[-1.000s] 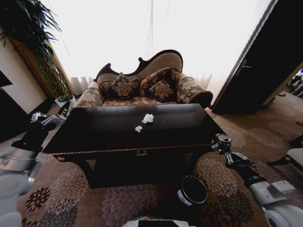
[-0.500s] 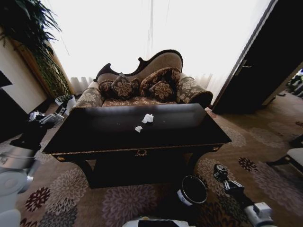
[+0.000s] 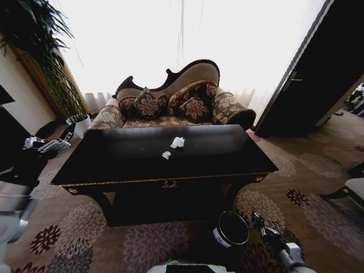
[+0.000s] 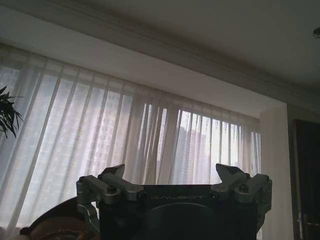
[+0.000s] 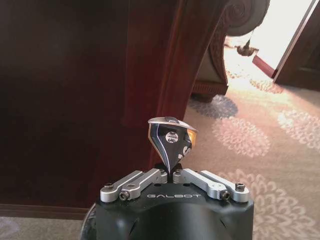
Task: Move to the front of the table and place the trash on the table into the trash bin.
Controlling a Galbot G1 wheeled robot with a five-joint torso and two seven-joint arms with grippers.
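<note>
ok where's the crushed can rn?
Clamped in the right pincer, the crushed can sits low on the robot's right, beside the trash bin.

Two crumpled white paper wads [image 3: 173,148] lie near the middle of the glossy black wooden surface [image 3: 227,156], the smaller one nearer its front edge. Behind its back edge stands a patterned upholstered sofa [image 3: 170,102]. On the floor below the front edge, toward the right corner, sits the small round black trash bin [image 3: 231,229]. The right end effector [image 3: 257,219] is just right of the bin; the left end effector [image 3: 42,147] is beyond the left edge
</note>
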